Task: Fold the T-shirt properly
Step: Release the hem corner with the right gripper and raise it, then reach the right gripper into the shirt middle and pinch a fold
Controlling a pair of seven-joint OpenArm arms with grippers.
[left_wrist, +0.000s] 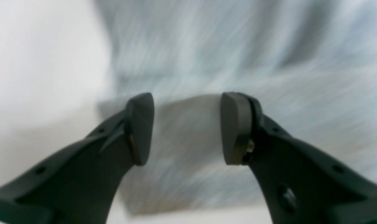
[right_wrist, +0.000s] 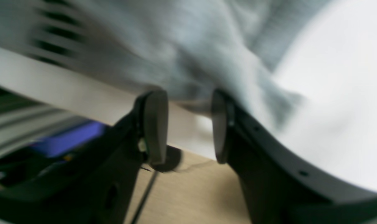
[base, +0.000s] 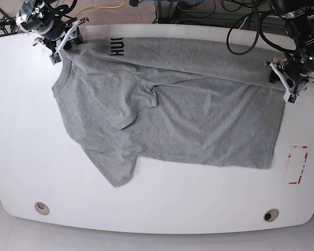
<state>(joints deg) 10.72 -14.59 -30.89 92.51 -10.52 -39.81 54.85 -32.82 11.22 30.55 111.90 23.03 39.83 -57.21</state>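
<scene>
White bench (base: 21, 157), rounded at the corners, with the near half partly bare and a red-and-white marker (base: 297, 164) at one side.

Item: T-shirt (base: 199, 125), heather grey, spread across the middle and far half of the bench, partly folded; its long axis ran side to side, with a sleeve trailing toward the near edge and black lettering showing at the far fold.

Item: left gripper (base: 287, 82), at the T-shirt's far corner on that side. Your wrist view showed its jaws parted around grey cloth, nothing pinched.

Item: right gripper (base: 60, 43), at the opposite far corner, by the bench edge. Its jaws stood narrower, cloth just beyond the tips; you could not tell whether they held any.

Judgement: each arm sat nearest its own end of the far edge, so the coming fold would likely run far to near.
</scene>
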